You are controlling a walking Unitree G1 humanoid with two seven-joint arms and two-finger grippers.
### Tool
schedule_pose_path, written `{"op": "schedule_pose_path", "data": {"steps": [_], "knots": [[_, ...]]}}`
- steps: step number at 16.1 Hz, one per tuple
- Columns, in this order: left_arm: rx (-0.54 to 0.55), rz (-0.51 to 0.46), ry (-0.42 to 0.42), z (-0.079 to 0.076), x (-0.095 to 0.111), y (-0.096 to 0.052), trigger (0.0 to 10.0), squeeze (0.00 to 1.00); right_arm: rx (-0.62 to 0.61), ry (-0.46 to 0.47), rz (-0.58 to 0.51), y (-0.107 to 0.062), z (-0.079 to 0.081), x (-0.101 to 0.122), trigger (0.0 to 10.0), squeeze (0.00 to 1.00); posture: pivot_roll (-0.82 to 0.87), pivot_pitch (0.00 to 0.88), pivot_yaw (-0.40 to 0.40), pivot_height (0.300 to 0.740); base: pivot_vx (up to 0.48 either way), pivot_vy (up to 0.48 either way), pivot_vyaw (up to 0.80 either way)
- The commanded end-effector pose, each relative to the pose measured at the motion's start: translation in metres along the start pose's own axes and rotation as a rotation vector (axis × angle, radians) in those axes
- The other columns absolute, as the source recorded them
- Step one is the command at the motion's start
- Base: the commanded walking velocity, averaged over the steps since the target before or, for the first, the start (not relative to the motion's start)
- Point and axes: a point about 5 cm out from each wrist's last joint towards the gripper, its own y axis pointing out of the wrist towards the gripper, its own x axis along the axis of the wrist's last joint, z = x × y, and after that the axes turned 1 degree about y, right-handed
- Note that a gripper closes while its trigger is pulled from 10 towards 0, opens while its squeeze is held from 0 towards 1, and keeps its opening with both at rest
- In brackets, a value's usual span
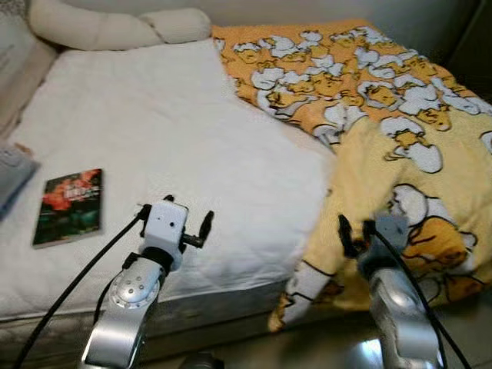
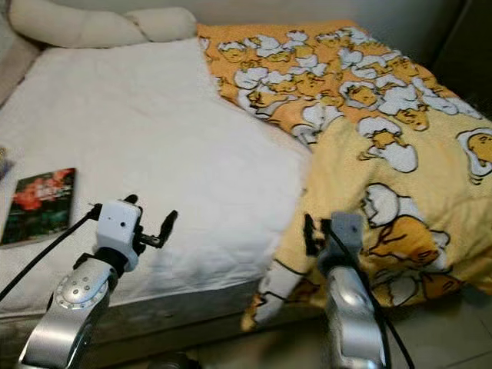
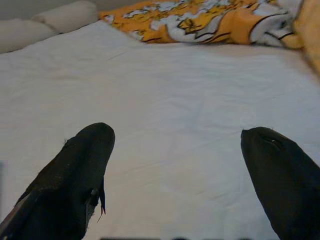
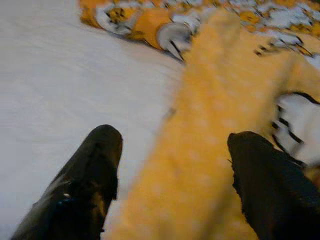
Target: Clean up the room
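Hovering with fingers apart, the right gripper [image 4: 172, 175] faces the yellow blanket [image 1: 384, 100]; the left gripper [image 3: 175, 175], likewise spread, hangs above the white bed [image 1: 154, 131] near a book [image 1: 69, 206].

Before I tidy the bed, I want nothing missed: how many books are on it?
1. The book lies flat on the white sheet near the bed's left edge. The blanket could hide others.

Rumpled yellow duck-print blanket [image 1: 384, 115] across bed's right side

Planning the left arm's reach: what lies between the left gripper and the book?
Only bare white sheet lies between the left gripper and the book, as the left eye view shows.
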Motion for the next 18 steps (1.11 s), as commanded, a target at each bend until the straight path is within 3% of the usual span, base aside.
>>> {"op": "schedule_pose_path", "data": {"steps": [1,6,10,18], "knots": [[0.009,-0.01,0.008,0.0,0.003,0.004,10.0,0.57,-0.035,-0.022,0.01,0.002,-0.008,0.002,10.0,1.0,0.03,0.0,0.002,0.74,0.0,0.274,0.0],[0.024,-0.01,0.016,0.0,0.002,0.004,10.0,0.56,-0.001,-0.084,0.051,0.011,-0.005,0.001,10.0,1.0,0.05,0.0,-0.01,0.74,0.0,0.0,0.0],[0.02,-0.007,0.029,-0.001,0.002,0.005,10.0,0.56,0.03,-0.081,0.068,0.015,0.004,-0.003,10.0,1.0,0.05,0.0,-0.009,0.74,0.0,0.0,0.0],[0.009,-0.017,0.032,-0.003,0.005,0.01,10.0,0.56,0.022,-0.084,0.071,0.016,0.003,-0.004,10.0,1.0,0.04,0.0,0.0,0.74,0.0,0.0,0.0]]}}
